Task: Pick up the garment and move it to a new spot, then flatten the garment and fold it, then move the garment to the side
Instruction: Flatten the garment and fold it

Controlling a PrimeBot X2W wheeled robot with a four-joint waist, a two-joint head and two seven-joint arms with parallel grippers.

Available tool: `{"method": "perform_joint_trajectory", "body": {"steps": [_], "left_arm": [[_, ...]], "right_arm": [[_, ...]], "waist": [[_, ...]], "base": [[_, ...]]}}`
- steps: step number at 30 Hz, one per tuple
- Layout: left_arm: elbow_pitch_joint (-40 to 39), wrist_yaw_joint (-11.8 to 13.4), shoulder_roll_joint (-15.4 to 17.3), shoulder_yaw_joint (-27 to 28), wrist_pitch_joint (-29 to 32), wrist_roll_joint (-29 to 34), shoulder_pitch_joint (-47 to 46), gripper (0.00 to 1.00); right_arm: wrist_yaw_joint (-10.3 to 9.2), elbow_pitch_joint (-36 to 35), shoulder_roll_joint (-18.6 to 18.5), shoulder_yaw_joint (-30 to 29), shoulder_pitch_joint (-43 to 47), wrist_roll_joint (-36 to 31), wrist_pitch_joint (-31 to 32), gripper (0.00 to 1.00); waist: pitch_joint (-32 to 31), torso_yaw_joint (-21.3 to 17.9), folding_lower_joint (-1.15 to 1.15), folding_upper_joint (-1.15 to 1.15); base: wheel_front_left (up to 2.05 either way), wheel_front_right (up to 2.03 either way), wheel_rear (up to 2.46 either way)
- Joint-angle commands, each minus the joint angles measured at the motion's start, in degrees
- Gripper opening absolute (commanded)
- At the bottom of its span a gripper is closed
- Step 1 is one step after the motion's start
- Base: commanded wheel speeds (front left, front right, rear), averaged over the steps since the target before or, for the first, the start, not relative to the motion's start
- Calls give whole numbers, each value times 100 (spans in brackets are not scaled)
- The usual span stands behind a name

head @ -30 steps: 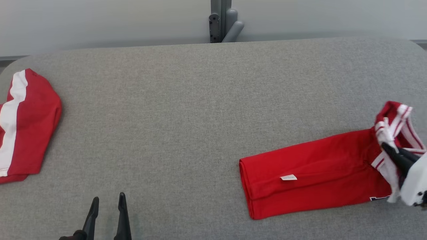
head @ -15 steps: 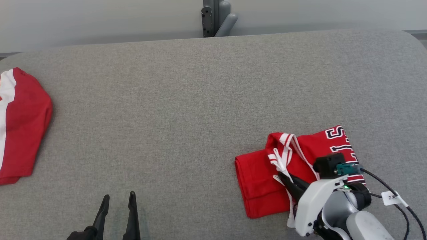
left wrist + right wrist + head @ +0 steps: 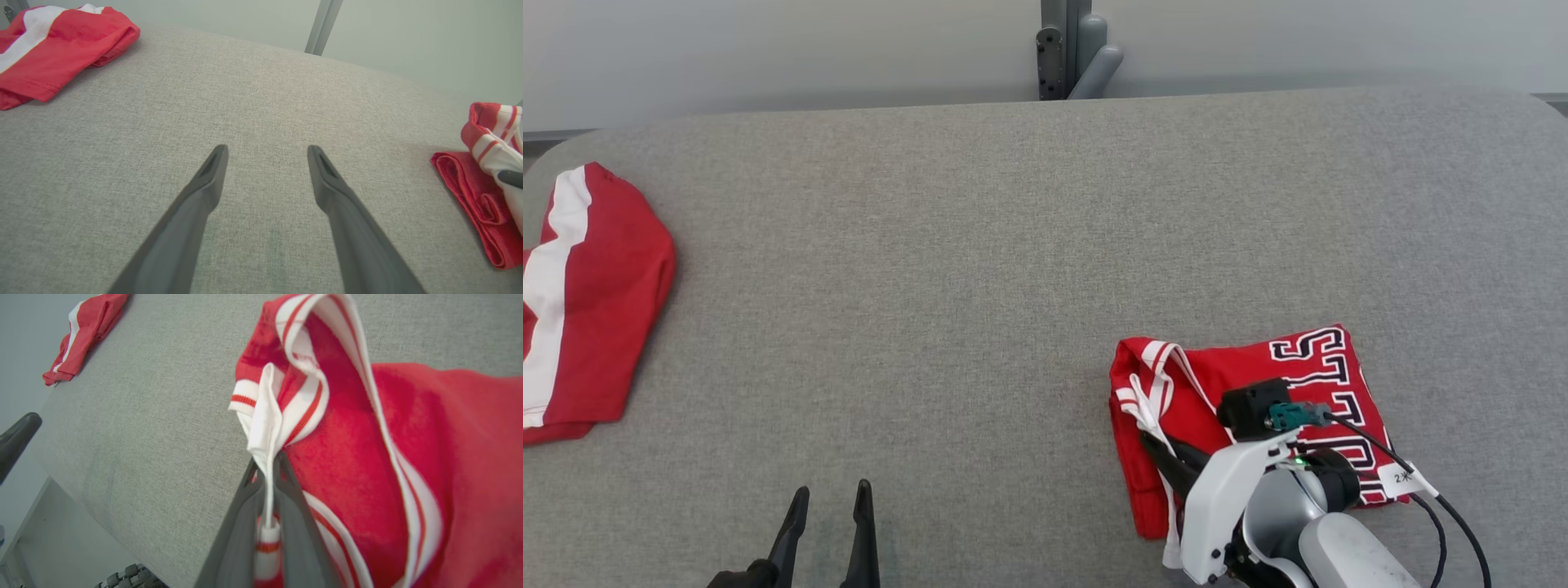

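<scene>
A red garment (image 3: 1241, 392) with white striped trim and black-and-white lettering lies folded over itself at the table's lower right. My right gripper (image 3: 1156, 445) is shut on its white striped trim (image 3: 265, 428), which runs down between the two dark fingers (image 3: 241, 522). The same garment (image 3: 482, 179) appears at the right edge of the left wrist view. My left gripper (image 3: 829, 498) hovers open near the table's front edge, well left of the garment, fingers (image 3: 204, 192) spread with bare fabric between them.
A second red garment with a white stripe (image 3: 580, 302) lies bunched at the table's left edge, also top left (image 3: 49, 45) in the left wrist view. The grey padded table (image 3: 980, 261) spreads wide between both garments. A grey post (image 3: 1070, 49) stands behind it.
My right gripper has carried the collar end leftward over the garment, folding the long red strip in half so the lettering faces up. The left gripper stays in place; the camera shifted slightly.
</scene>
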Motion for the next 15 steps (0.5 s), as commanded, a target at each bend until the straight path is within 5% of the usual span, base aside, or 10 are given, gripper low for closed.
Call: {"method": "perform_joint_trajectory", "body": {"steps": [1, 6, 7, 8, 9, 15], "left_arm": [[18, 30, 10, 10, -16, -10, 13, 100], [27, 21, 10, 44, -16, 21, 49, 100], [28, 17, 10, 52, -16, 26, 64, 100], [29, 13, 10, 62, -16, 30, 77, 100], [30, 10, 10, 72, -16, 38, 91, 100], [48, -5, 11, 97, -16, 70, 127, 100]], "right_arm": [[2, 57, 21, 39, -61, -25, -45, 0], [2, 137, 74, 91, -113, 2, -122, 2], [2, 143, 83, 97, -120, 18, -150, 33], [2, 126, 91, 107, -127, 40, -201, 80], [2, 107, 96, 132, -128, 68, -245, 100], [2, -177, 96, 169, -12, 273, -461, 100]], "waist": [[-10, 19, 0, 0], [-38, 29, 0, 0], [-44, 25, 0, 0], [-50, 20, 0, 0], [-65, 11, 0, 0], [-130, -18, 0, 0]], "base": [[0, 0, 0], [0, 0, 0], [0, 0, 0], [0, 0, 0], [0, 0, 0], [0, 0, 0]]}}
